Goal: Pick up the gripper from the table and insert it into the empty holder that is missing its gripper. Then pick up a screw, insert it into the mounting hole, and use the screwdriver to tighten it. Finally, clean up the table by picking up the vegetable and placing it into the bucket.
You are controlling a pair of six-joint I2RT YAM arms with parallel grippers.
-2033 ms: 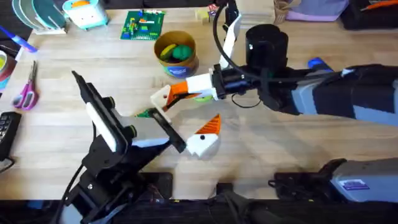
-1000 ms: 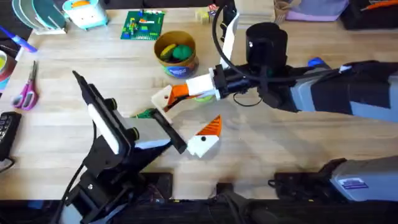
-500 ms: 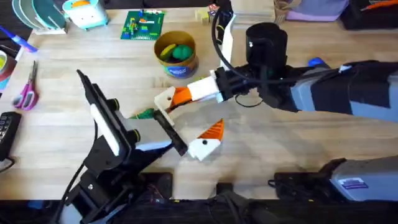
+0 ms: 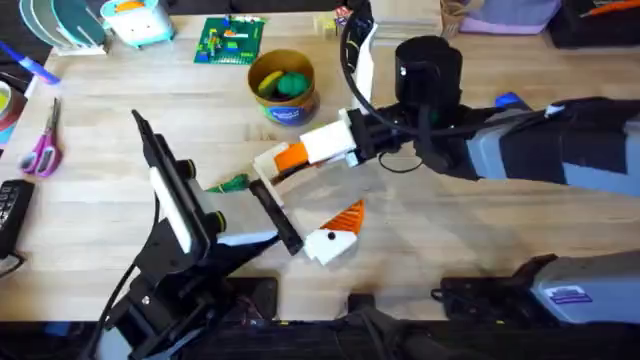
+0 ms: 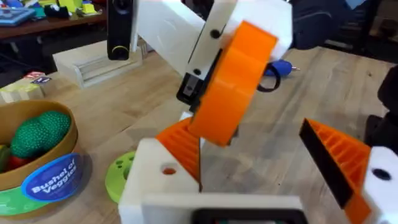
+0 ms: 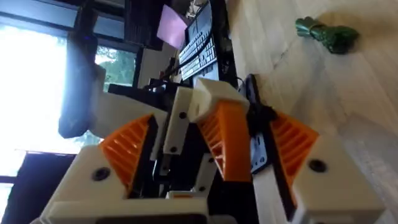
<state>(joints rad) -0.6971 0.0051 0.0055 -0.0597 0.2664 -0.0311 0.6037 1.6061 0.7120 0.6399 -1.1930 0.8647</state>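
Overhead, we see our right gripper open by the small orange ribbed gripper near the desk's middle, against the plain white holder. Our left gripper is wide. If we tilt, it could jam.

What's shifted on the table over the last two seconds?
The right gripper has edged toward the table's near side, covering the flat green disc. The left gripper slid slightly right. The bucket, the vegetable and the scissors stayed put.
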